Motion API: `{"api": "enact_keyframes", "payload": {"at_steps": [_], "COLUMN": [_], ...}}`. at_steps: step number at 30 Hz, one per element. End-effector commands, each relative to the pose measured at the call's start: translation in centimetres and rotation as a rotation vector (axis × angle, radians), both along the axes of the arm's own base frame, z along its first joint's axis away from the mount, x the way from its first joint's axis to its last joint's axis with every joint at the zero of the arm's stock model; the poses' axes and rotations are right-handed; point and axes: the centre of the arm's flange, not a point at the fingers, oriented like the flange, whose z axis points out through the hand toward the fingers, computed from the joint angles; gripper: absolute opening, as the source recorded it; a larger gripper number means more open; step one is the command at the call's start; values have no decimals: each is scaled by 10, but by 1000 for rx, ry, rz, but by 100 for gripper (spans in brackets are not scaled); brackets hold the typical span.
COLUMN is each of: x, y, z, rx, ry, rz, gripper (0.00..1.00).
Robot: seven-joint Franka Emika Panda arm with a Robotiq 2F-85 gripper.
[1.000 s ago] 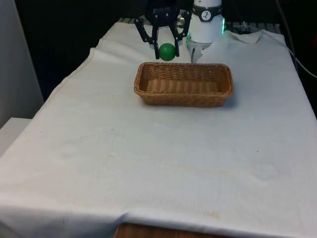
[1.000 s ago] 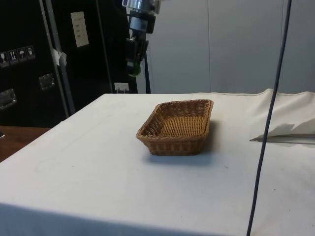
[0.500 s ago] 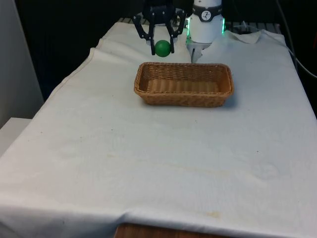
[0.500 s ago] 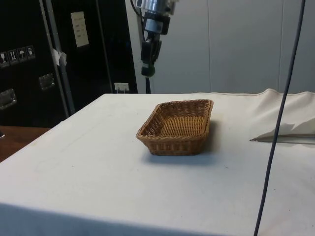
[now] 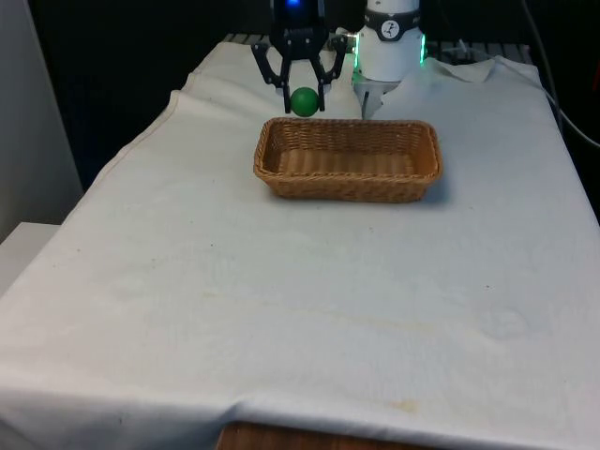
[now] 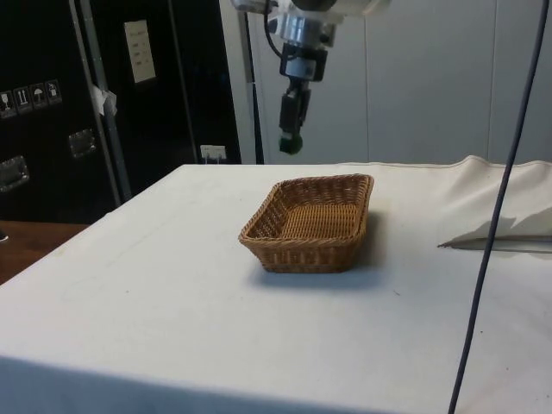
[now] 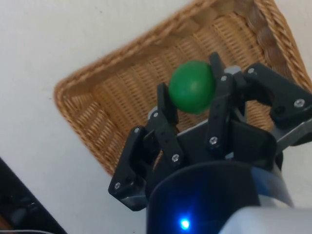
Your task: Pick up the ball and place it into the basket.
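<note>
**Ball gripped, hanging above the basket**

While you're looking at the front view, the gripper (image 5: 303,97) is sitting left of centre at the table's (image 5: 281,309) far end, fingers clenched on the green ball (image 5: 303,101). The ball is hanging in the air, clear of the cloth, over the inside of the wicker basket (image 5: 348,160) near its corner on the front view's left. The basket is resting flat on the white cloth, long side facing you, with only bare weave showing inside it.

Moving to the side view, you're seeing the gripper (image 6: 291,145) pointing straight down with the ball (image 6: 291,145) at its tip, above the basket (image 6: 310,222) and not touching it.

From the wrist view, the two fingers (image 7: 219,102) are pinching the ball (image 7: 192,87) on opposite sides, with the basket's (image 7: 112,97) woven floor directly under it.
</note>
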Motion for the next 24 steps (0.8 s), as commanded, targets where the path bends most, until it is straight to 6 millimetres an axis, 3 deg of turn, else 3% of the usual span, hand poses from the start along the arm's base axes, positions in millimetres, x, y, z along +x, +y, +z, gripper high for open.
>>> {"api": "enact_keyframes", "payload": {"at_steps": [1, 14, 24], "x": [-8, -34, -37], "y": [-2, 8, 21], "z": [-6, -38, -61], "rx": [-8, 5, 9], "ry": [2, 52, 98], "rz": [0, 2, -3], "gripper": [1, 1, 1]}}
